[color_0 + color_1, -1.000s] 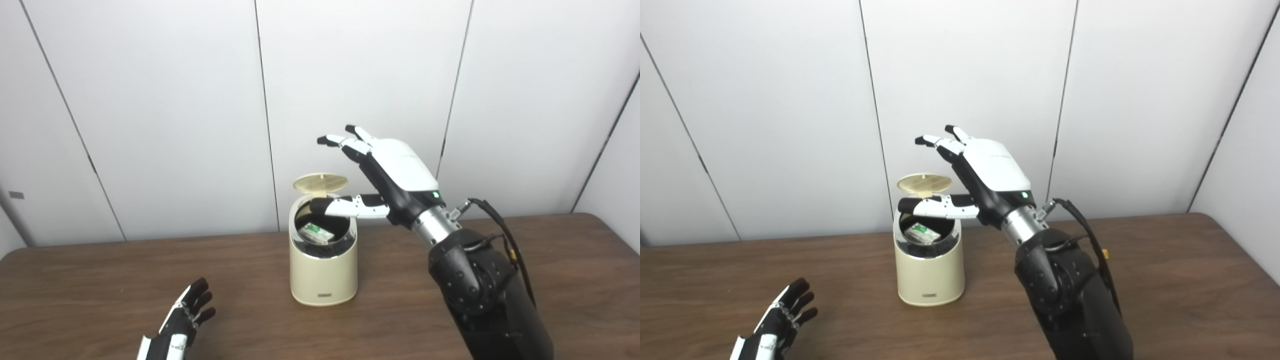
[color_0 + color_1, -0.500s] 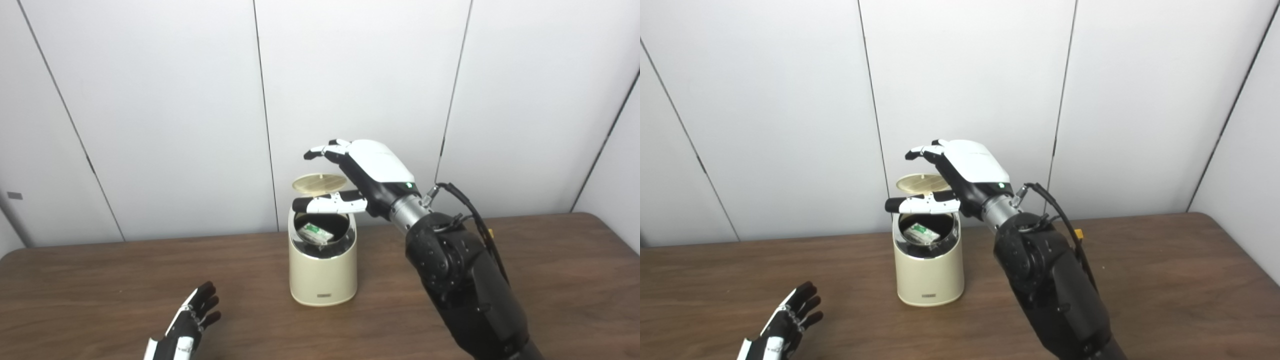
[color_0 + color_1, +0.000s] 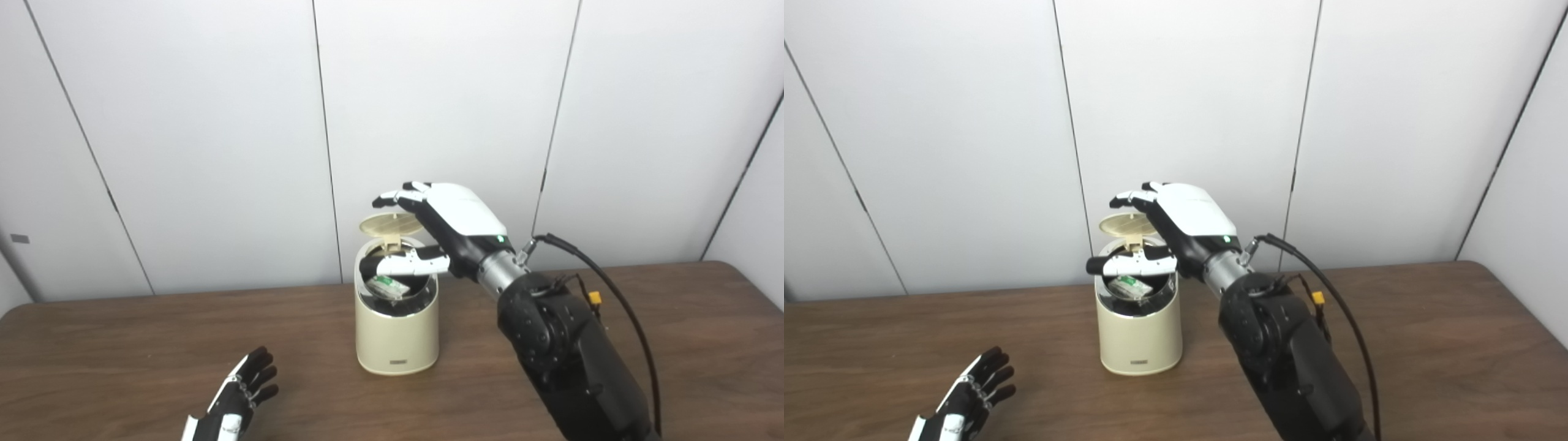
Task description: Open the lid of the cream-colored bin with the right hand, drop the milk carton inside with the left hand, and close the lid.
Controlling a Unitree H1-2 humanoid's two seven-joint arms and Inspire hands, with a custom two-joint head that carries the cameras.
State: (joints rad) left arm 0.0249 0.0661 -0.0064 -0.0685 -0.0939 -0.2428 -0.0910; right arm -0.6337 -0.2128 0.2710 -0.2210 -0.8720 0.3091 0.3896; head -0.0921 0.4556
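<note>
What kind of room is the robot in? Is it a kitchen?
Probably not a kitchen; more likely a test room or lab. There is only a bare wooden table, plain white wall panels behind it, and one cream-colored bin set out for the robot.

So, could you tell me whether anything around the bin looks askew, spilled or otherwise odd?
Nothing stands out. The cream-colored bin stands upright on the table, lid raised, the milk carton lying tilted inside. The right hand is open at the lid; the left hand is open and empty. No spill shows.
</note>
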